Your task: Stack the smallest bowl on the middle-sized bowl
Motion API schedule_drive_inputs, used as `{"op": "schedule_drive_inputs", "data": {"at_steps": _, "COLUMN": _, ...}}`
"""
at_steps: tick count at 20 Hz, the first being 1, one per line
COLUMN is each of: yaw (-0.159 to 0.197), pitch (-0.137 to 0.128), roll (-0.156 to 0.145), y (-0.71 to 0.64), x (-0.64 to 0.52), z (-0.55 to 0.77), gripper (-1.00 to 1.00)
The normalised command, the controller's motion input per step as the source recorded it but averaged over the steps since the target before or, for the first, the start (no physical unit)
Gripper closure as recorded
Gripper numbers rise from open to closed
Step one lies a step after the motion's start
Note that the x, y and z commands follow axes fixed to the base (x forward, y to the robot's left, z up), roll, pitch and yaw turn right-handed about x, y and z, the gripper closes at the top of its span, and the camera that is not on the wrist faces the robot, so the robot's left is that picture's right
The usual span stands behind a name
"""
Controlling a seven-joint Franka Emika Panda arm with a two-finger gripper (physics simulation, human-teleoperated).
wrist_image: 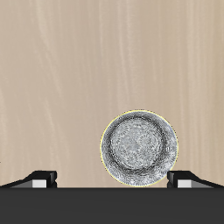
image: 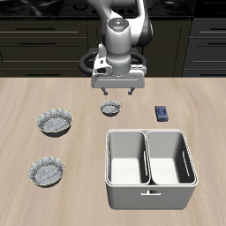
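The smallest bowl (image: 110,108) (wrist_image: 140,147), tiny, grey and fluted, sits on the wooden table. My gripper (image: 118,90) (wrist_image: 114,179) hangs above it, slightly farther back, open, with nothing between its fingers (wrist_image: 42,178). In the wrist view the tiny bowl lies between the two fingertips, closer to one of them. The middle-sized bowl (image: 46,172), pale and shallow, rests near the table's front edge, well away from the gripper. The larger, darker-sided bowl (image: 55,122) stands farther back than it.
A grey two-compartment bin (image: 148,168) stands near the front edge, close to the tiny bowl. A small dark blue block (image: 162,113) lies beside the tiny bowl, behind the bin. Dark cabinets line the back.
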Motion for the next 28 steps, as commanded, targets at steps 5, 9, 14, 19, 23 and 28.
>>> {"op": "schedule_drive_inputs", "data": {"at_steps": 5, "yaw": 0.007, "pitch": 0.018, "roll": 0.008, "y": 0.08, "x": 0.0, "z": -0.16, "gripper": -1.0}}
{"op": "schedule_drive_inputs", "data": {"at_steps": 9, "yaw": 0.014, "pitch": 0.015, "roll": 0.004, "y": 0.06, "x": 0.01, "z": -0.16, "gripper": -1.0}}
{"op": "schedule_drive_inputs", "data": {"at_steps": 14, "yaw": 0.028, "pitch": 0.024, "roll": -0.013, "y": 0.0, "x": 0.06, "z": -0.2, "gripper": -1.0}}
{"op": "schedule_drive_inputs", "data": {"at_steps": 19, "yaw": 0.024, "pitch": 0.021, "roll": -0.018, "y": -0.05, "x": 0.04, "z": -0.16, "gripper": -1.0}}
{"op": "schedule_drive_inputs", "data": {"at_steps": 23, "yaw": 0.03, "pitch": 0.022, "roll": -0.007, "y": 0.0, "x": 0.0, "z": -0.16, "gripper": -1.0}}
{"op": "schedule_drive_inputs", "data": {"at_steps": 28, "yaw": 0.014, "pitch": 0.023, "roll": 0.011, "y": 0.05, "x": 0.0, "z": -0.14, "gripper": -1.0}}
